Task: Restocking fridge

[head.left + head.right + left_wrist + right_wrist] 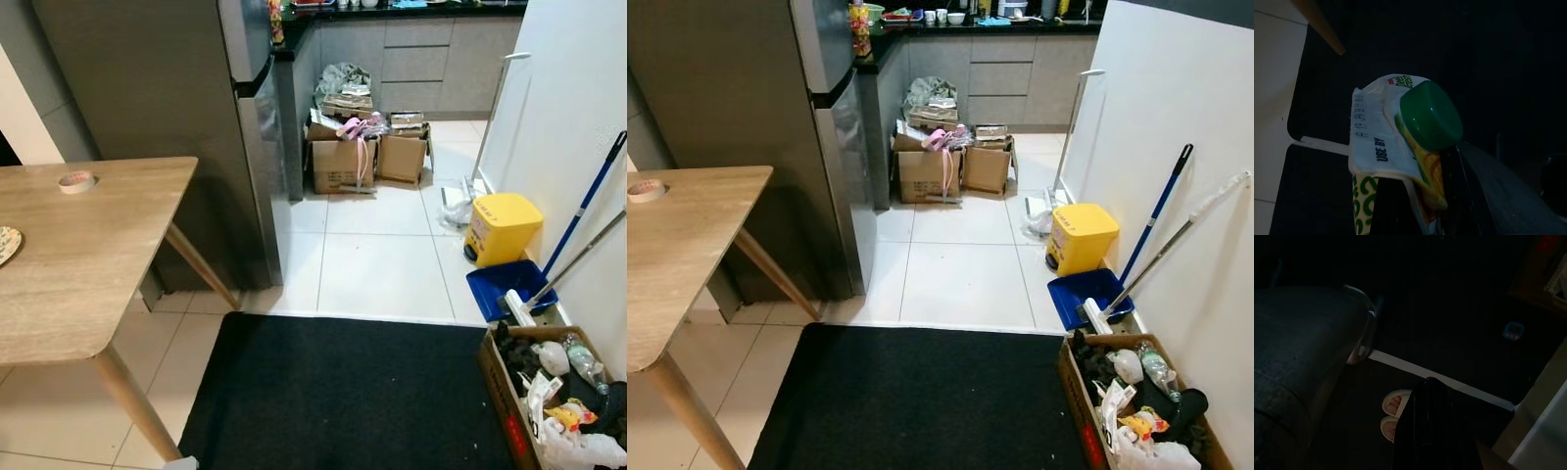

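Note:
The tall grey fridge (157, 98) stands ahead on the left with its door (257, 147) closed. In the dim left wrist view, a white and yellow juice carton (1381, 147) with a green screw cap (1430, 115) sits close to the camera. My left gripper (1415, 205) is shut on it, low over the black mat. My right gripper (1430, 426) hangs over the same mat in the dark right wrist view, and its fingers show as one dark mass, shut on nothing.
A wooden table (88, 255) with a tape roll (75, 181) stands at my left. The black mat (343, 392) lies underfoot. Cardboard boxes (343, 162) stand past the fridge. At the right wall are a yellow bin (502, 227), a blue dustpan (509, 286) and a box of bottles (549, 392). A person's feet (1393, 413) are close behind.

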`<state>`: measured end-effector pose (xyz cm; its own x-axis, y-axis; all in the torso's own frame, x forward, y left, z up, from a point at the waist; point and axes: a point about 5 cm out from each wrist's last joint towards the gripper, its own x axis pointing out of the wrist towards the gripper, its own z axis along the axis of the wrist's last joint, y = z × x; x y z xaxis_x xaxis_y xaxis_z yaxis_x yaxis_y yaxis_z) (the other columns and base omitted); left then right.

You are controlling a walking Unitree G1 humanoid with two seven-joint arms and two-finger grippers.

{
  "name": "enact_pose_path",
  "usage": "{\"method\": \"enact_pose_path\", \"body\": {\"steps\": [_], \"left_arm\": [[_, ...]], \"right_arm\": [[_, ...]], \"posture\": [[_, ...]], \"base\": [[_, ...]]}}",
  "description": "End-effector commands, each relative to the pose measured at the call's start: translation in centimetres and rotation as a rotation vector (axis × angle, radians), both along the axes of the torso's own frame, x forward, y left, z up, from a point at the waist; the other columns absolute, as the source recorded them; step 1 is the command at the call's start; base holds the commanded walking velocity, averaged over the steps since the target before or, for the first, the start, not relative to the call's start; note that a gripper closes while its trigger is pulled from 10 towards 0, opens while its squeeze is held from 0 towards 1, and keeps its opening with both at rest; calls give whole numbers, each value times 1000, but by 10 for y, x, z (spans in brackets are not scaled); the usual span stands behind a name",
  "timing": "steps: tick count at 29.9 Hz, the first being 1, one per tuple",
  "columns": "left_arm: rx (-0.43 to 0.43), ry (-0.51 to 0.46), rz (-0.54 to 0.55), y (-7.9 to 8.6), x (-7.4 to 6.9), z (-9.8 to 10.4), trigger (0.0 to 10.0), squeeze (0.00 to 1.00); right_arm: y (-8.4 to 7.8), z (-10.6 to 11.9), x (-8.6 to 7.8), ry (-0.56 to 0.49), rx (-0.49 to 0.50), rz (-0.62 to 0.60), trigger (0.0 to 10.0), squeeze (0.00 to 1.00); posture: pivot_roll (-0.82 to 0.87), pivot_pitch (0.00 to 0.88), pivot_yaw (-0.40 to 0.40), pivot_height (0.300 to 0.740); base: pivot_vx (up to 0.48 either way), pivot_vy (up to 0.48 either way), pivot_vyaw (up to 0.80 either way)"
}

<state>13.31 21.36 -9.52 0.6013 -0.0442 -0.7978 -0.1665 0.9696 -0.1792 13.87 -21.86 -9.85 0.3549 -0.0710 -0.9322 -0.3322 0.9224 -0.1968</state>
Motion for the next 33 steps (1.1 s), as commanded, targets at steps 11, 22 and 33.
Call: {"method": "enact_pose_path", "body": {"steps": [11,22,33], "left_arm": [[-35,35,-18,-6,-11,-5,10000,0],[-30,38,-18,-3,-13,-5,10000,0],[-33,36,-21,-3,-12,-4,10000,0]], "right_arm": [[3,-1,-1,5,4,-3,10000,0],[5,-1,-1,0,13,-10,10000,0],[5,-1,-1,0,13,-12,10000,0]], "posture": [[-70,0,28,740],[-66,0,30,740],[-68,0,32,740]], "base": [[398,0,0],[415,0,-594],[419,0,0]]}}
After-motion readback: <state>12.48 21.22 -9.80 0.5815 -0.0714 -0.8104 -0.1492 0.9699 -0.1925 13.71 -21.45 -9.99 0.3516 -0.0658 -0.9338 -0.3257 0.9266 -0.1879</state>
